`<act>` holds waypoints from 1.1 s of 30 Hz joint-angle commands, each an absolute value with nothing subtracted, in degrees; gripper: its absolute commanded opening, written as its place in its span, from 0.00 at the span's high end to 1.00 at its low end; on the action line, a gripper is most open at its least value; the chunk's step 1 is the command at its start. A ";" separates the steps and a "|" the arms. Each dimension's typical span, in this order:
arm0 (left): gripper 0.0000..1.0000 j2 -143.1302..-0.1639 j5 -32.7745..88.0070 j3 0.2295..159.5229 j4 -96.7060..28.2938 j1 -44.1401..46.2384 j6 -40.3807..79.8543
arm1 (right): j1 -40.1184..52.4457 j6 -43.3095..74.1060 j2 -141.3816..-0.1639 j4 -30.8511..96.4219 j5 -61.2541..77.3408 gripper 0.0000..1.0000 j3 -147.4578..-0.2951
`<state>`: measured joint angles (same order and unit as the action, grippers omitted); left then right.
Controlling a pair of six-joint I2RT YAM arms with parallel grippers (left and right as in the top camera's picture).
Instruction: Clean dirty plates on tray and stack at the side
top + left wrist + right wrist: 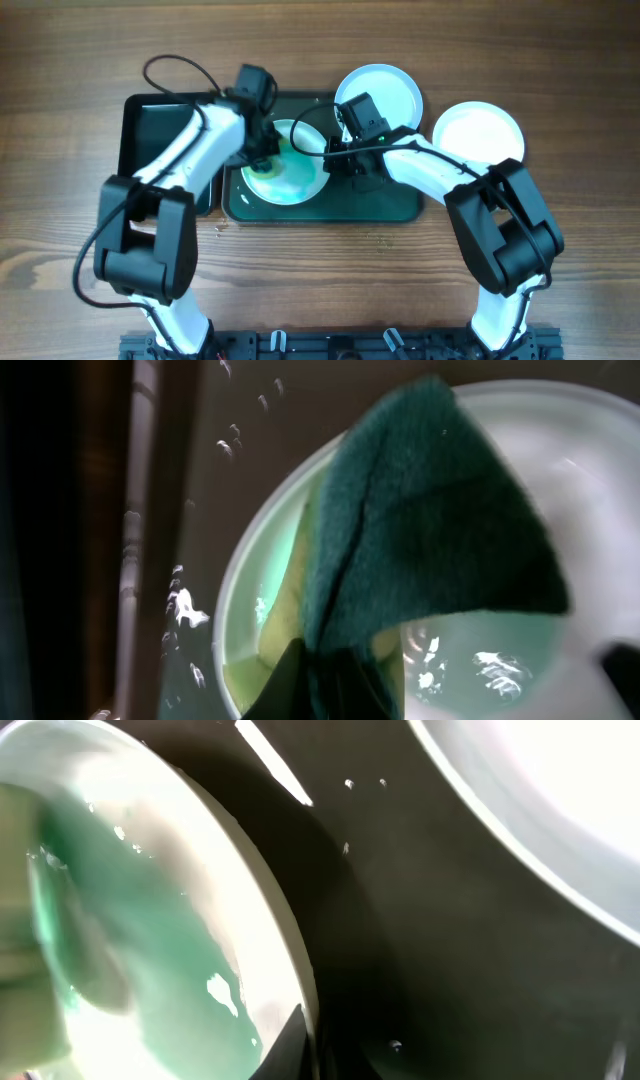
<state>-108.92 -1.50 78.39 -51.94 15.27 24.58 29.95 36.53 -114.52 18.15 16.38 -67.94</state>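
the dark green tray (390, 205) sits mid-counter (60, 150), with a black tub (150, 150) just beside it on the left. one smeared plate (300, 185) lies flat in the left half of the tray, its centre washed with pale teal-green. both arms meet over it.

the left jaws come in from the plate's left side and are pinched onto a sponge (420, 510), which has a dark green scouring face and a yellow layer. in the left wrist view the sponge fans out from between the dark fingers at the bottom edge and lies over the plate's left part. the white rim curves around beyond it, and wet glints show on the bare surface to the left.

the right jaws sit at the same plate's right edge. in the right wrist view the rim runs down to a dark fingertip (288, 1038) at the bottom of the frame, on the plate's inner side. i cannot tell whether these jaws grip the rim or only stand at it.

a second plate (390, 90) rests at the tray's far right corner, partly over the rim and apart from the smeared one. a third plate (478, 135) lies on the counter just right of the tray, clear of both jaws.
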 commanded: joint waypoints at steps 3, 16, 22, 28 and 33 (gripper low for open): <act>0.96 -107.13 6.61 97.08 -65.19 9.85 22.09 | 29.95 30.94 -115.44 24.12 13.30 0.96 -70.32; 0.96 -105.49 7.07 100.16 -69.34 8.43 19.73 | 36.29 25.91 -100.88 38.00 -13.65 0.96 -74.41; 0.66 -105.54 7.05 89.10 -65.98 11.62 33.04 | 35.81 28.38 -103.55 37.34 -8.91 0.96 -74.19; 0.45 -105.54 6.96 76.53 -52.53 15.66 56.47 | 35.68 28.64 -103.68 37.39 -8.91 0.96 -74.17; 0.50 -105.54 3.38 71.99 -45.84 16.38 64.31 | 35.68 28.64 -103.68 38.28 -8.91 0.96 -74.17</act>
